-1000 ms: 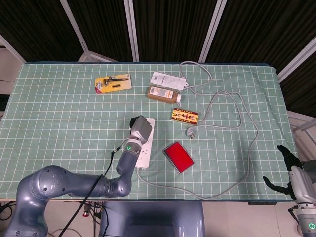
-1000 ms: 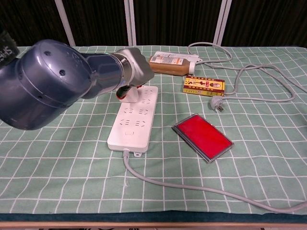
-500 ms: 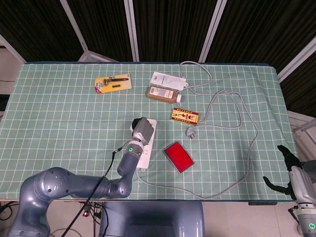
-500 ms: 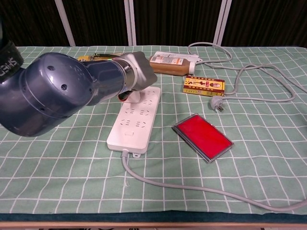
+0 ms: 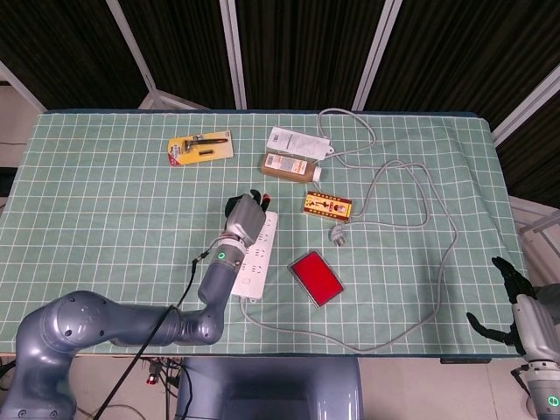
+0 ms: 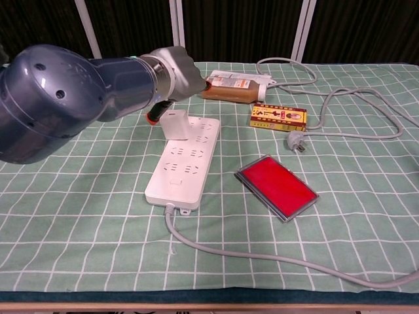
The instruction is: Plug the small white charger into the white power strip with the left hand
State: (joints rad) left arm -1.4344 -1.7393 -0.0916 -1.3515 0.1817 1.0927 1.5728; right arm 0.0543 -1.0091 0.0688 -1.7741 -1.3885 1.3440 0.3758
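Note:
The white power strip (image 5: pixel 254 267) (image 6: pixel 186 167) lies lengthwise at the middle of the table. The small white charger (image 6: pixel 175 125) stands upright on the strip's far left end. My left hand (image 5: pixel 243 214) (image 6: pixel 173 69) is right over that end; it covers the charger in the head view. In the chest view a dark, red-tipped finger touches the charger's left side and the hand seems to hold it from above. My right hand (image 5: pixel 512 302) hangs off the table's right front corner with its fingers spread and nothing in it.
A red flat case (image 5: pixel 316 277) (image 6: pixel 276 187) lies right of the strip. Behind it are a yellow box (image 5: pixel 327 206), a loose grey plug (image 5: pixel 339 234) on a long looping cable, a brown bottle (image 5: pixel 287 165) and a yellow tool card (image 5: pixel 200 148).
My left hand has shifted up and toward the strip's far left end. The charger, mostly covered before, now shows upright on the strip in the chest view.

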